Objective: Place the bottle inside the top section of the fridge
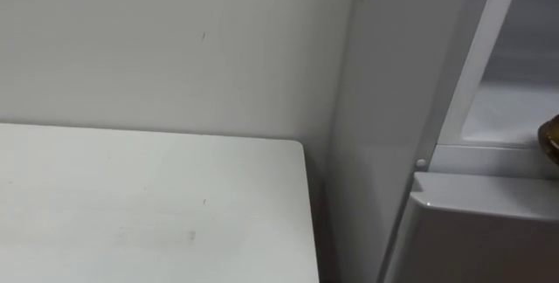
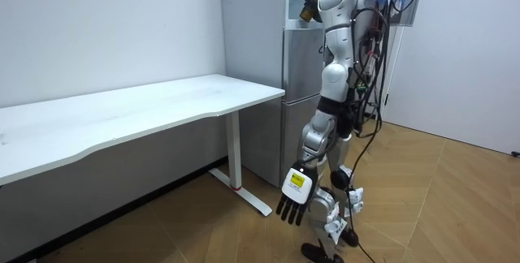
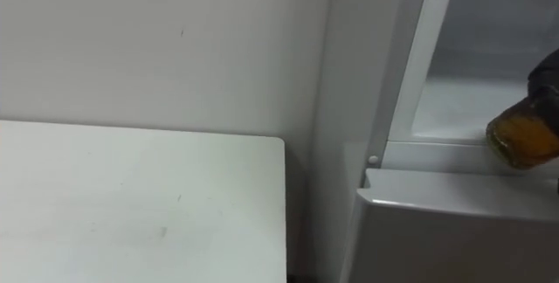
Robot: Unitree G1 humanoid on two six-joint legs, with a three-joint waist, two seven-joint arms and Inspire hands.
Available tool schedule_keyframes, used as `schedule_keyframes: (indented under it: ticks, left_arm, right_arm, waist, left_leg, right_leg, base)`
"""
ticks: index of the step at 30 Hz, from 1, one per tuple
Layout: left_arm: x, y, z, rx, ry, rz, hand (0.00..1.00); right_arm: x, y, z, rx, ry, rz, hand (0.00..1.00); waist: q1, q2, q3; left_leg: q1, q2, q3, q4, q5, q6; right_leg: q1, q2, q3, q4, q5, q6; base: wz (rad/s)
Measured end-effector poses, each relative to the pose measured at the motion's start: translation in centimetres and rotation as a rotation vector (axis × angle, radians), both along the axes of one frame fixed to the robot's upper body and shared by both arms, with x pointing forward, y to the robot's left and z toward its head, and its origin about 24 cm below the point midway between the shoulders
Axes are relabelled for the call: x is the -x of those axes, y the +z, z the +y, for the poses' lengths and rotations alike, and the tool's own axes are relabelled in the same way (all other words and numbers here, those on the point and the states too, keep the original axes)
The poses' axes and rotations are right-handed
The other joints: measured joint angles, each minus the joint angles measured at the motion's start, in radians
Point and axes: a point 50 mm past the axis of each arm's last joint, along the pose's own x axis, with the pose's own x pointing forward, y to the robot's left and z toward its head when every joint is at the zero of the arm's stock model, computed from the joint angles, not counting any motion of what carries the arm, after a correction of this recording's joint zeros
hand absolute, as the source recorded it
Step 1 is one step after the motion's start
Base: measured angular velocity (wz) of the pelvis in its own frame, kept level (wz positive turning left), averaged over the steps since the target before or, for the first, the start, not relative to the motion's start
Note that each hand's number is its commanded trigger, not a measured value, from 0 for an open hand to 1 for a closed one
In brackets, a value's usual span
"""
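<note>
Amber liquid is showing through the bottle (image 3: 522,136), which your right hand (image 3: 548,75) is gripping with dark fingers curled round it. It is hanging just above the sill of the upper fridge (image 3: 463,108), at the compartment's mouth and not yet on the shelf inside. You should be carrying it inward, clearing the sill before lowering. Loosen the fingers only once the base is sitting flat. The visible part of the white shelf is holding nothing, and the rest is hidden. Below, the lower fridge door (image 3: 454,231) is standing closed. Your left hand (image 2: 294,200) is hanging at your side, fingers relaxed and spread. The white tabletop (image 1: 148,204) is lying to your left, just beside the fridge.
</note>
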Motion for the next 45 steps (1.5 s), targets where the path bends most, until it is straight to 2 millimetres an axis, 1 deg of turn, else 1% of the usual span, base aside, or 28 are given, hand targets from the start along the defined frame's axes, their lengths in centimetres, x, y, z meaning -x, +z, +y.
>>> schedule_keyframes:
  ticks: [6, 10, 14, 17, 20, 23, 24, 25, 28, 30, 32, 33, 35, 38, 41, 42, 43, 44, 45]
  left_arm:
    - [-0.2, 0.1, 0.2, 0.013, 0.001, -0.006, 0.00]
    - [-0.2, 0.1, 0.4, 0.011, -0.008, -0.006, 0.00]
    - [-0.8, 0.2, 0.5, 0.008, -0.014, -0.024, 0.00]
    - [-1.0, 0.2, 0.6, 0.004, -0.018, -0.031, 0.00]
    - [-1.0, 0.2, 0.6, 0.003, -0.020, -0.015, 0.00]
    - [-1.2, 0.3, 0.7, 0.004, -0.021, -0.014, 0.00]
    - [-1.1, 0.3, 0.7, 0.007, -0.019, -0.007, 0.00]
    - [-1.2, 0.3, 0.8, 0.009, -0.020, -0.005, 0.00]
    - [-1.4, 0.4, 0.9, 0.011, -0.022, -0.007, 0.00]
    - [-1.2, 0.4, 1.0, 0.011, -0.020, 0.006, 0.00]
    - [-1.1, 0.4, 1.1, 0.009, -0.020, 0.014, 0.00]
    - [-1.1, 0.5, 1.2, 0.008, -0.022, 0.017, 0.00]
    - [-1.0, 0.5, 1.4, 0.006, -0.019, 0.029, 0.00]
    - [-0.6, 0.6, 1.5, 0.009, -0.012, 0.054, 0.00]
    - [-0.5, 0.7, 1.9, 0.001, -0.010, 0.068, 0.00]
    - [-0.4, 0.8, 2.0, -0.002, -0.009, 0.075, 0.00]
    - [-0.3, 0.8, 2.1, -0.003, -0.008, 0.080, 0.00]
    - [0.0, 0.8, 2.1, -0.005, -0.005, 0.091, 0.00]
    - [0.3, 0.8, 2.2, -0.006, 0.001, 0.105, 0.00]
  right_arm:
    - [-0.6, 1.7, 0.1, 0.033, 0.015, -0.029, 1.00]
    - [-1.5, 2.8, 0.0, 0.072, 0.026, -0.033, 1.00]
    - [-2.2, 2.3, 0.0, 0.078, 0.051, -0.002, 1.00]
    - [-2.6, 1.8, 0.1, 0.084, 0.075, 0.026, 1.00]
    - [-3.7, 2.0, 0.2, 0.079, 0.094, 0.028, 1.00]
    - [-4.9, 1.9, -0.2, 0.054, 0.090, 0.047, 1.00]
    - [-5.6, 1.8, -0.4, 0.041, 0.091, 0.067, 1.00]
    - [-6.1, 1.6, -0.6, 0.039, 0.088, 0.088, 1.00]
    - [-6.4, 1.6, -1.0, 0.074, 0.089, 0.118, 1.00]
    - [-7.0, 1.5, -1.2, 0.095, 0.096, 0.145, 1.00]
    - [-7.6, 1.3, -1.6, 0.108, 0.094, 0.183, 1.00]
    - [-7.8, 1.0, -2.1, 0.110, 0.086, 0.209, 1.00]
    - [-8.2, 0.6, -2.4, 0.118, 0.071, 0.240, 1.00]
    - [-8.6, 0.3, -2.9, 0.115, 0.069, 0.279, 1.00]
    - [-8.8, -0.1, -4.0, 0.123, 0.054, 0.331, 1.00]
    - [-8.7, -0.3, -4.3, 0.124, 0.052, 0.344, 0.83]
    - [-8.7, -0.4, -4.4, 0.125, 0.054, 0.349, 0.78]
    - [-8.8, -0.6, -4.6, 0.131, 0.062, 0.362, 0.65]
    - [-8.8, -0.9, -4.7, 0.136, 0.070, 0.375, 0.55]
  waist:
    - [-0.001, 0.001, 0.0000]
    - [0.009, -0.006, 0.0032]
    - [0.023, -0.016, 0.0015]
    - [0.028, -0.020, 0.0000]
    - [0.028, -0.022, -0.0017]
    - [0.028, -0.026, -0.0020]
    - [0.029, -0.027, -0.0019]
    - [0.038, -0.027, -0.0018]
    - [0.058, -0.028, -0.0018]
    - [0.064, -0.031, 0.0000]
    - [0.070, -0.033, -0.0002]
    - [0.069, -0.034, -0.0003]
    - [0.071, -0.037, -0.0029]
    - [0.074, -0.040, -0.0050]
    - [0.078, -0.044, -0.0077]
    - [0.081, -0.046, -0.0090]
    - [0.082, -0.047, -0.0094]
    - [0.084, -0.048, -0.0100]
    - [0.086, -0.048, -0.0099]
  left_leg:
    - [-0.007, 0.002, -0.007, 0.004, 0.000, -0.001]
    - [-0.007, 0.002, -0.008, 0.005, 0.000, -0.001]
    - [-0.009, 0.002, -0.012, 0.005, 0.000, -0.001]
    - [-0.012, 0.001, -0.022, 0.006, 0.000, -0.001]
    - [-0.024, 0.001, -0.025, 0.019, 0.000, -0.001]
    - [-0.026, 0.001, -0.030, 0.027, 0.000, -0.001]
    - [-0.025, 0.001, -0.030, 0.030, 0.000, -0.001]
    - [-0.025, 0.002, -0.029, 0.030, 0.000, -0.001]
    - [-0.025, 0.003, -0.030, 0.032, 0.000, -0.001]
    - [-0.025, 0.003, -0.031, 0.034, 0.000, -0.002]
    - [-0.025, 0.004, -0.038, 0.034, -0.001, -0.003]
    - [-0.025, 0.002, -0.050, 0.034, -0.002, -0.004]
    - [-0.025, 0.002, -0.059, 0.038, -0.002, -0.004]
    - [-0.026, 0.002, -0.073, 0.044, -0.002, -0.005]
    - [-0.026, 0.004, -0.082, 0.058, -0.003, -0.008]
    - [-0.025, 0.004, -0.085, 0.058, -0.003, -0.008]
    - [-0.024, 0.004, -0.085, 0.058, -0.003, -0.008]
    - [-0.022, 0.004, -0.085, 0.058, -0.003, -0.008]
    - [-0.016, 0.004, -0.085, 0.058, -0.003, -0.008]
  right_leg:
    - [-0.001, 0.001, -0.011, -0.001, 0.000, 0.000]
    - [0.000, 0.001, -0.015, -0.001, 0.000, 0.000]
    - [0.000, 0.001, -0.019, -0.001, 0.000, 0.000]
    - [0.001, 0.000, -0.034, -0.001, 0.000, 0.000]
    - [-0.001, -0.001, -0.041, -0.002, 0.000, 0.000]
    - [-0.001, -0.001, -0.040, -0.003, 0.000, 0.000]
    - [0.001, -0.001, -0.039, -0.003, 0.000, 0.000]
    - [0.001, -0.001, -0.040, -0.003, 0.000, -0.001]
    - [0.003, 0.000, -0.040, -0.003, 0.001, -0.001]
    - [0.006, 0.000, -0.042, -0.003, 0.002, -0.003]
    - [0.014, 0.000, -0.051, -0.004, 0.003, -0.005]
    - [0.020, -0.001, -0.067, -0.004, 0.004, -0.005]
    - [0.025, -0.001, -0.071, -0.003, 0.004, -0.005]
    - [0.033, -0.002, -0.098, -0.002, 0.005, -0.007]
    - [0.042, -0.001, -0.112, -0.002, 0.005, -0.007]
    - [0.045, -0.001, -0.118, -0.003, 0.005, -0.007]
    - [0.046, -0.001, -0.119, -0.003, 0.005, -0.008]
    - [0.049, -0.001, -0.120, -0.004, 0.005, -0.008]
    - [0.054, -0.001, -0.120, -0.005, 0.005, -0.008]
  base:
    - [0.04]
    - [0.01]
    - [0.02]
    - [0.11]
    - [0.08]
    - [0.09]
    - [0.00]
    - [0.00]
    - [0.00]
    - [0.00]
    - [0.09]
    - [0.20]
    - [0.17]
    - [0.14]
    - [0.12]
    - [0.06]
    - [0.05]
    - [0.00]
    - [0.00]
